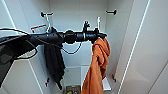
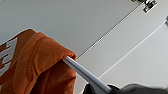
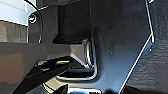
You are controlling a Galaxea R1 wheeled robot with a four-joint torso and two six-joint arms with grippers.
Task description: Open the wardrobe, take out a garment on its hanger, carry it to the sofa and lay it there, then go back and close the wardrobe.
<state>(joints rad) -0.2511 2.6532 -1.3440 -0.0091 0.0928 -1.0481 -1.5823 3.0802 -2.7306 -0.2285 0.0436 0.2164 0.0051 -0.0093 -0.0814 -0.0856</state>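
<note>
The wardrobe [image 1: 75,15] stands open in the head view, its white doors swung out to both sides. The orange garment [image 1: 98,65] hangs bunched on a white hanger [image 1: 98,22] at the right of the inside. My left arm reaches in from the left, and my left gripper [image 1: 100,35] sits at the top of the garment. In the left wrist view the hanger's white bar [image 2: 82,71] runs out of the orange garment [image 2: 37,65] into the dark fingers [image 2: 113,88], which are shut on it. The garment has white lettering.
A black garment [image 1: 53,62] hangs on its own hanger at the left inside, just behind my arm. The right door [image 1: 150,50] stands close beside the orange garment. Small colourful things [image 1: 72,90] lie on the wardrobe floor. Black brackets [image 1: 111,11] sit high on the side walls.
</note>
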